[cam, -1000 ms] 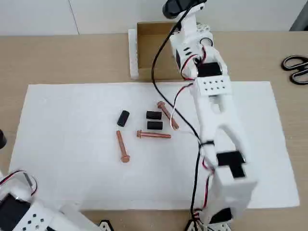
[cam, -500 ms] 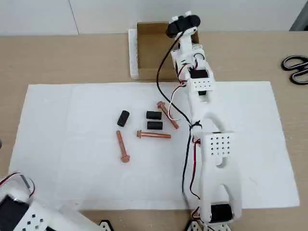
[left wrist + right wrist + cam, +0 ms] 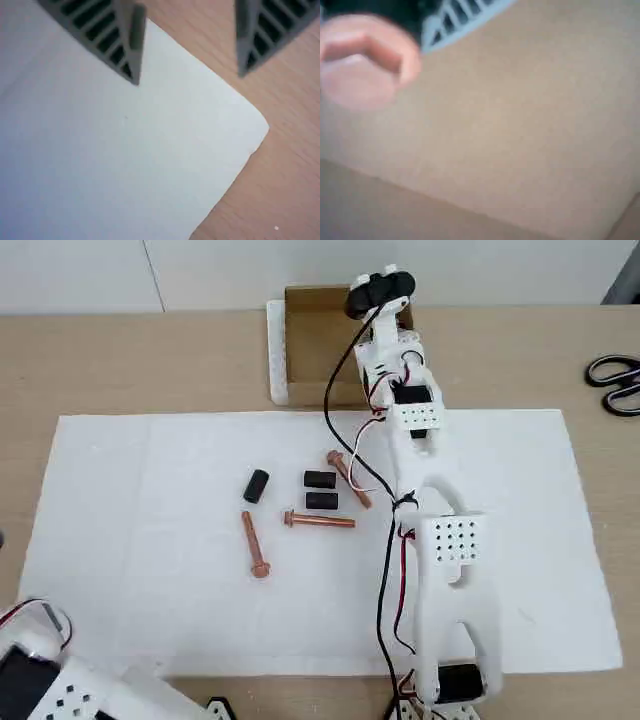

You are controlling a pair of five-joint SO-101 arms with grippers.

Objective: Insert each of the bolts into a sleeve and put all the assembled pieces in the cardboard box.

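Three loose bolts (image 3: 255,543) (image 3: 319,520) (image 3: 348,478) and three black sleeves (image 3: 256,485) (image 3: 319,479) (image 3: 321,500) lying mid-frame on white sheet (image 3: 150,540). Right gripper (image 3: 420,25) above cardboard box (image 3: 310,340) at top centre, clamped on fourth bolt (image 3: 360,65), copper head at upper left of right wrist view. Left gripper (image 3: 189,76) with fingers spread apart, over a sheet corner.

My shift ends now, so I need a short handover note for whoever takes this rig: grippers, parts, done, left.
Left gripper: open, empty, above a corner of the white sheet.
Right gripper: over the cardboard box, seemingly shut on a sleeved bolt.
On the sheet: three loose bolts and three loose sleeves.
Done: one piece assembled, not yet released.
Left: drop it in, then assemble and box the other three.
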